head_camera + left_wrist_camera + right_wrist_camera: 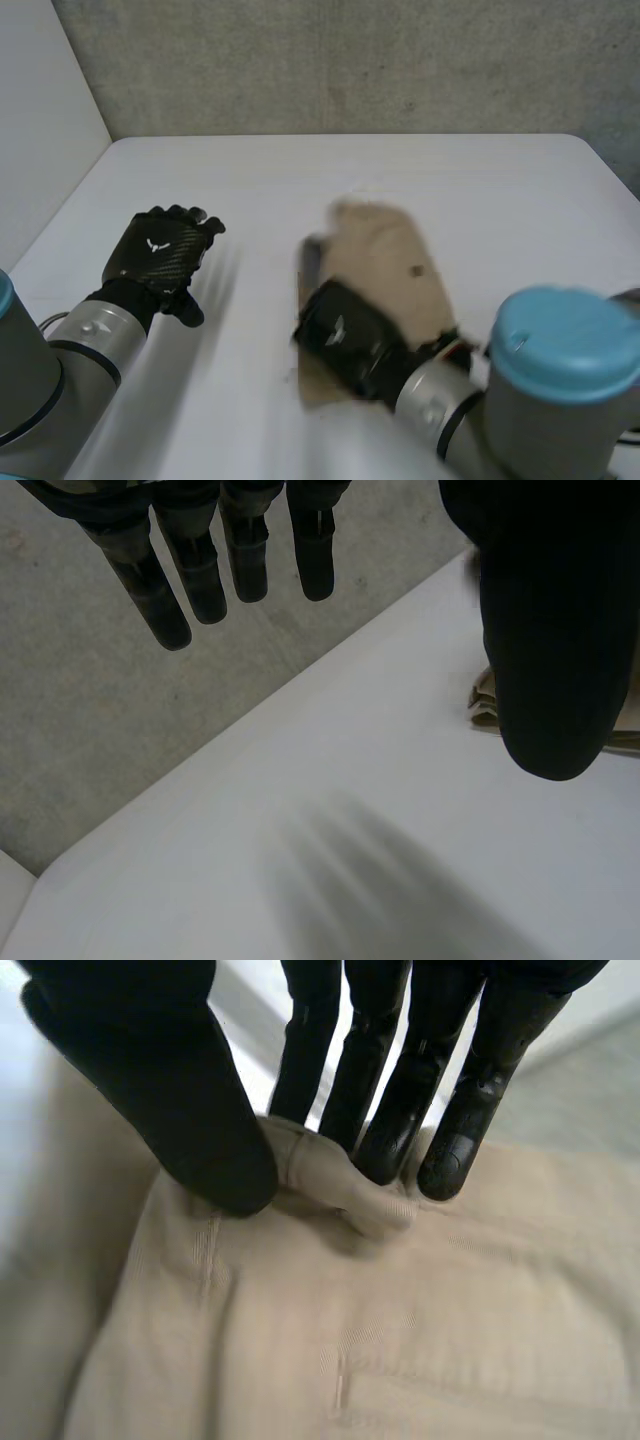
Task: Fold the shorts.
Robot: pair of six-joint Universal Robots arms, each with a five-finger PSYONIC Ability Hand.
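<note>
In the head view, the tan shorts [385, 250] lay mid-way across the table [500, 190] under my right hand [345, 335]. My left hand [160, 255] was well apart. My left wrist view showed straight, released fingers [200, 570]. My right wrist view showed a fold of the shorts pinched against my thumb [170, 1090].

Left hand [160, 250] hovers, fingers straight; right hand [345, 340] pinches shorts [400, 1340] between thumb and fingers.

The shorts [400, 1340] are beige cloth, matt, with a fine ribbed weave and stitched seams. The bench [480, 190] is white, smooth and matt. The left hand [158, 250] has a black, slightly glossy woven-pattern shell. The wall [350, 60] is rough grey concrete.
</note>
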